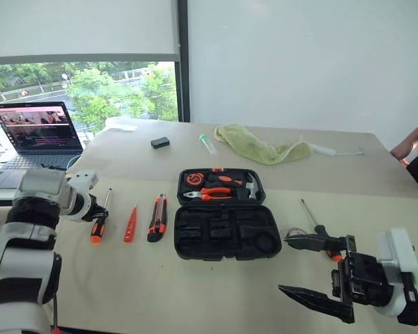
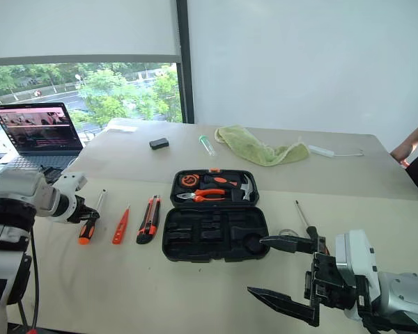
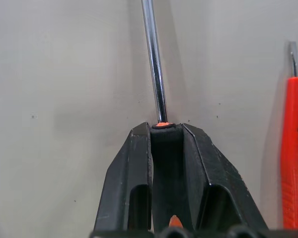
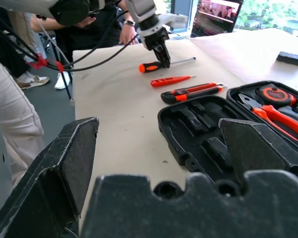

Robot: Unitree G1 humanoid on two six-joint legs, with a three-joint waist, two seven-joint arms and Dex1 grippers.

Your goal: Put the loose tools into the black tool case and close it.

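Waiting right claw (image 2: 285, 275): held low at the near table edge, jaws spread wide, nothing carried.
Left claw (image 1: 97, 212): closed around the screwdriver (image 1: 99, 219) handle, apparently for lifting.
Tester pen (image 1: 130, 224), knife (image 1: 157, 218): laid beside it, untouched.
Tool case (image 1: 226, 233): opened flat mid-table, front slots empty.
Second screwdriver (image 1: 317, 224): lying right of the case.

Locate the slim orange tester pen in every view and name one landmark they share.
Left eye: tester pen between screwdriver and utility knife.
Right eye: same row, left of the black tool case.
Left wrist: beside the screwdriver's shaft.
Right wrist: between screwdriver and knife.
Shared landmark: that screwdriver.
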